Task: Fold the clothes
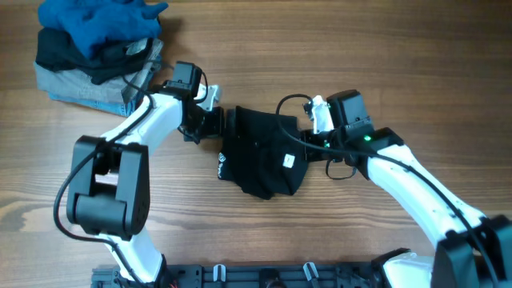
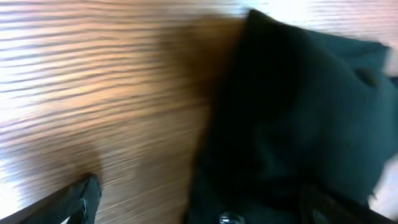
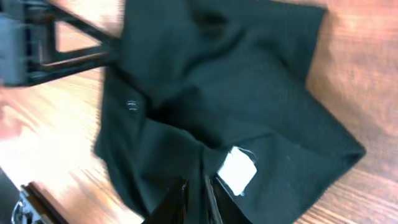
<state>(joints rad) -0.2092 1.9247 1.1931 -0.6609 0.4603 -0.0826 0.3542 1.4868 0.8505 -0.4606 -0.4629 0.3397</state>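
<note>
Clothes [image 3: 249, 93] partly fill both wrist views — only overhead shows the garment pile [image 1: 96, 52].

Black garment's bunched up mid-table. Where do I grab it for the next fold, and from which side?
Probably the left and right edges of the black garment, each approached from its own side of the table. They have bare wood beside them, whereas the middle looks bunched in thick layers.
</note>
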